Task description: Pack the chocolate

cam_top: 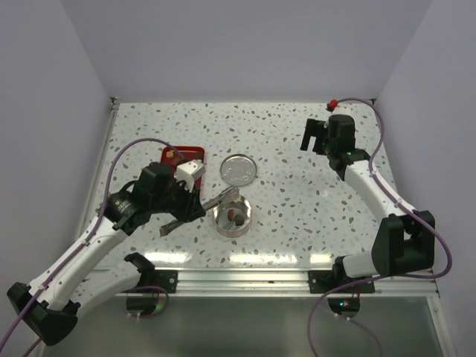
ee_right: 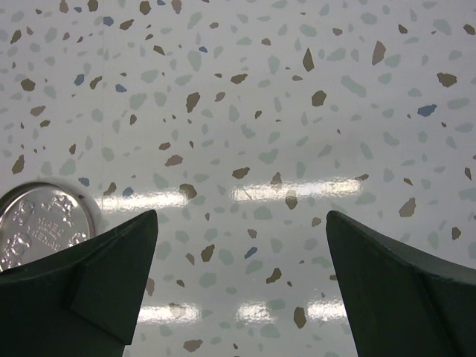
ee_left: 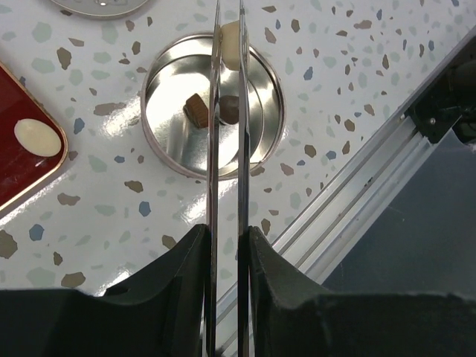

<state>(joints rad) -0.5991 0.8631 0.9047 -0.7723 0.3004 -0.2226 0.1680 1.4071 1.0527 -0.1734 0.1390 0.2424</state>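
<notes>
My left gripper [ee_left: 227, 234] is shut on metal tweezers [ee_left: 225, 149]. The tweezer tips pinch a pale cream chocolate chunk [ee_left: 231, 44] above the far rim of the open round tin [ee_left: 160, 152]. Two dark brown chunks [ee_left: 195, 110] lie in the tin. Another cream piece [ee_left: 36, 137] lies on the red tray [ee_left: 15, 171]. In the top view the left gripper [cam_top: 190, 206] holds the tweezers [cam_top: 219, 201] over the tin [cam_top: 232, 227]. My right gripper [cam_top: 312, 138] is open and empty at the far right, its jaws wide apart [ee_right: 242, 216].
The tin's round lid [cam_top: 239, 169] lies flat behind the tin and also shows in the right wrist view [ee_right: 41, 223]. The red tray [cam_top: 184, 154] sits left of the lid. An aluminium rail [cam_top: 245, 279] runs along the table's near edge.
</notes>
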